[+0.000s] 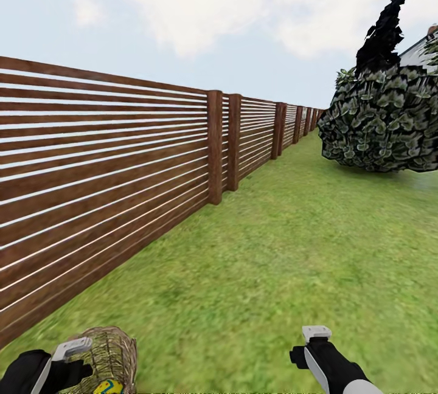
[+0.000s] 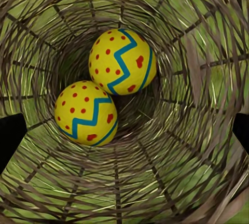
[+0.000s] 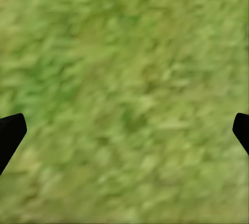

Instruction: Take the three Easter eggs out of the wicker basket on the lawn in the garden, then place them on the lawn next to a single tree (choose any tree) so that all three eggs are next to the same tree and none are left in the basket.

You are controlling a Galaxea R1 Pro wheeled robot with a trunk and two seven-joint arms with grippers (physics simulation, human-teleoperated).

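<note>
Standing upright at the near left beside the slatted wooden fence (image 1: 121, 157), the open-weave wicker basket (image 2: 197, 146) cradles two glossy yellow zigzag-striped Easter eggs (image 2: 122, 61) (image 2: 86, 113) beneath the left tool (image 2: 124, 130), fingers apart like the right tool's (image 3: 124, 133) over mottled lawn (image 3: 124, 68).

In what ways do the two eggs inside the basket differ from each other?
The upper egg looks slightly larger in the wicker basket, while the lower egg lies nearer its wall. The upper egg's blue zigzag runs nearly upright in view; the lower egg's band runs at a slant. Both are yellow with red dots, and they lie close together.
</note>
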